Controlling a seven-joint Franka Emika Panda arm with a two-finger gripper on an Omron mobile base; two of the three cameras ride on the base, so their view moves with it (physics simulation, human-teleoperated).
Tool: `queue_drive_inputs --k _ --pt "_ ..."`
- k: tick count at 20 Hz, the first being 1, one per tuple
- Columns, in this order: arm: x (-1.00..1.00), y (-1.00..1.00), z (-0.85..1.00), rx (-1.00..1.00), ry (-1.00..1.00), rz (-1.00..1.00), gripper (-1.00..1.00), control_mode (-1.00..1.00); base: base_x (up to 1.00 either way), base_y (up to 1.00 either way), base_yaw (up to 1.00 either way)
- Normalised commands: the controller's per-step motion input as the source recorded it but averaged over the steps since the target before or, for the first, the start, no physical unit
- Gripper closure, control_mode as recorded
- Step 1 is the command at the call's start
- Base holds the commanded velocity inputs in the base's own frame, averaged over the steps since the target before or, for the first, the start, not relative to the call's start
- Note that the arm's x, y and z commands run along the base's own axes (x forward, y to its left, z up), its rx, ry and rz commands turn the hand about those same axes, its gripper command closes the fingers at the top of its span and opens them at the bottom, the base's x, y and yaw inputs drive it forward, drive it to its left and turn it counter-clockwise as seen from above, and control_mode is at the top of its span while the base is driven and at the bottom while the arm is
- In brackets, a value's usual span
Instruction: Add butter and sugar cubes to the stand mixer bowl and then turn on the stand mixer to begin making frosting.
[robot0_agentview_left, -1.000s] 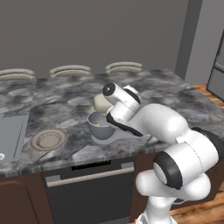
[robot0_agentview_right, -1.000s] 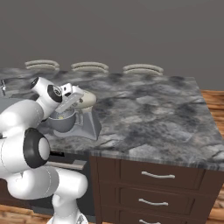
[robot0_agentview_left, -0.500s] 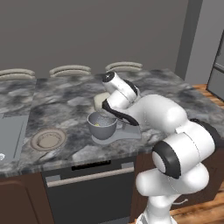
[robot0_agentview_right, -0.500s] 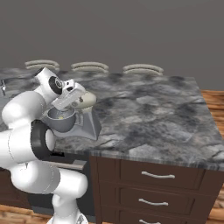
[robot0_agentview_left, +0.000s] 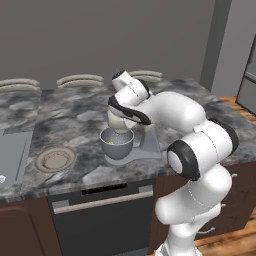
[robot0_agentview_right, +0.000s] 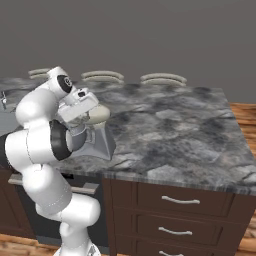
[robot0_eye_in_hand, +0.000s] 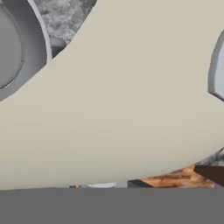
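The stand mixer (robot0_agentview_left: 121, 121) stands on the counter, and its cream head (robot0_eye_in_hand: 131, 100) sits very close in front of the hand camera. Under the head is the grey stand mixer bowl (robot0_agentview_left: 116, 143), whose rim (robot0_eye_in_hand: 30, 48) shows at the hand view's upper left. A yellow bit of butter (robot0_agentview_left: 113, 141) lies inside the bowl. The sugar cubes are hidden. My gripper (robot0_agentview_left: 120, 114) is pressed against the mixer head from above and behind, and the hand (robot0_agentview_right: 80, 105) covers its fingers.
A shallow tan plate (robot0_agentview_left: 55, 159) lies left of the mixer, and a sink (robot0_agentview_left: 10, 155) sits further left. Round stool tops (robot0_agentview_left: 80, 79) line the counter's far edge. Drawers (robot0_agentview_right: 180, 201) are below the counter at right.
My arm has lifted from beside the bowl and swung back over the mixer. The hand now sits at the cream head. The mixer and bowl have not moved.
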Motion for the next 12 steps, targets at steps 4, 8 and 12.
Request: queue_drive_inputs --k 4,8,12 --pt "0.14 -0.13 -0.19 0.11 0.00 0.00 1.00 -1.00 0.00 0.00 0.00" --pt "0.10 -0.26 -0.12 0.18 0.00 0.00 1.00 -1.00 0.00 0.00 0.00" --pt "0.08 -0.33 -0.13 0.26 0.00 0.00 1.00 -1.00 0.00 0.00 0.00"
